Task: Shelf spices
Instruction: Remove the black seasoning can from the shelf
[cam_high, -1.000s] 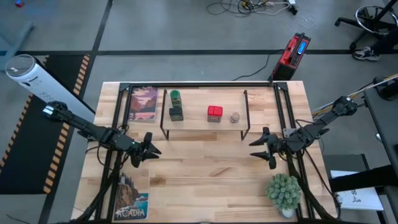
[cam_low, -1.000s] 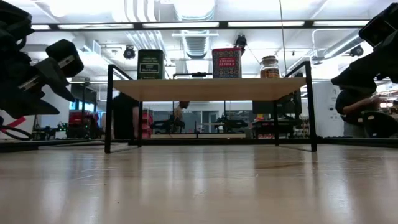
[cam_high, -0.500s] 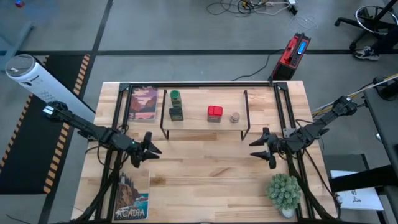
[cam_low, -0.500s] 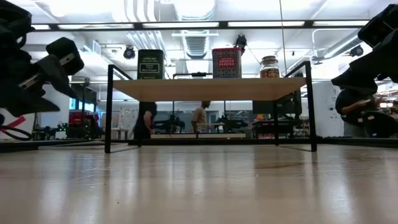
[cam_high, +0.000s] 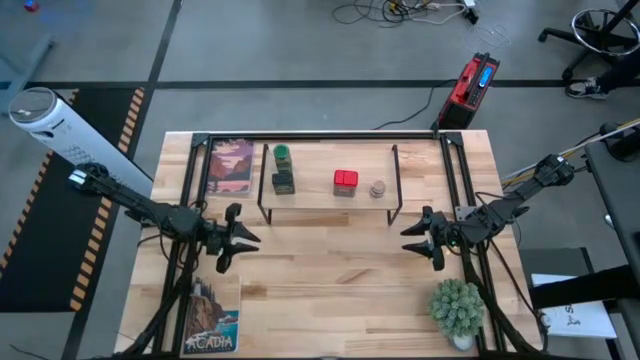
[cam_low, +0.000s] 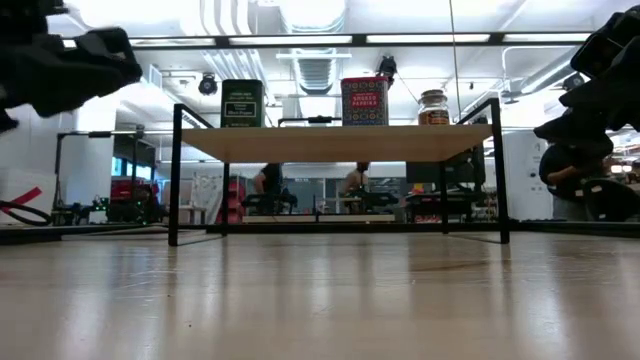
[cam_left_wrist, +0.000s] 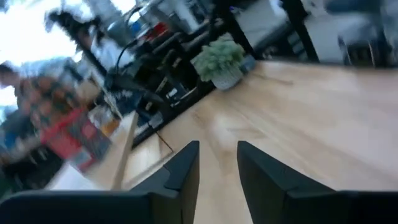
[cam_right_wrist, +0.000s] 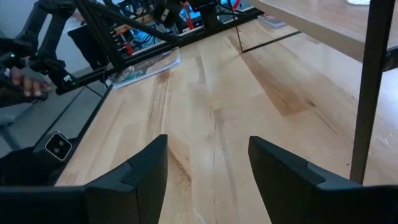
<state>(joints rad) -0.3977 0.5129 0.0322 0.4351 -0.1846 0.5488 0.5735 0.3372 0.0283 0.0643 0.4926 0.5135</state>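
Four spices are seen on the shelf (cam_high: 330, 201): green-lidded jar (cam_high: 282, 155), olive tin (cam_high: 284, 182), red tin (cam_high: 345, 181), grey jar (cam_high: 377, 188). The left gripper (cam_high: 240, 238) and right gripper (cam_high: 414, 238) are held over bare tabletop before the shelf, fingers parted, nothing gripped or touched.

A robotics lab: concrete floor (cam_high: 300, 40) with loose cables (cam_high: 400, 12), ceiling striplights (cam_low: 430, 39), people at workbenches.

On the low light-wood shelf (cam_high: 330, 196) we see, left to right, a green-lidded jar (cam_high: 282, 154) (a dark olive square tin (cam_high: 283, 182) directly before it), a red boxy tin (cam_high: 346, 181) and a tiny round grey-brown jar (cam_high: 377, 188); a flat picture book (cam_high: 231, 166) lies left of the shelf.
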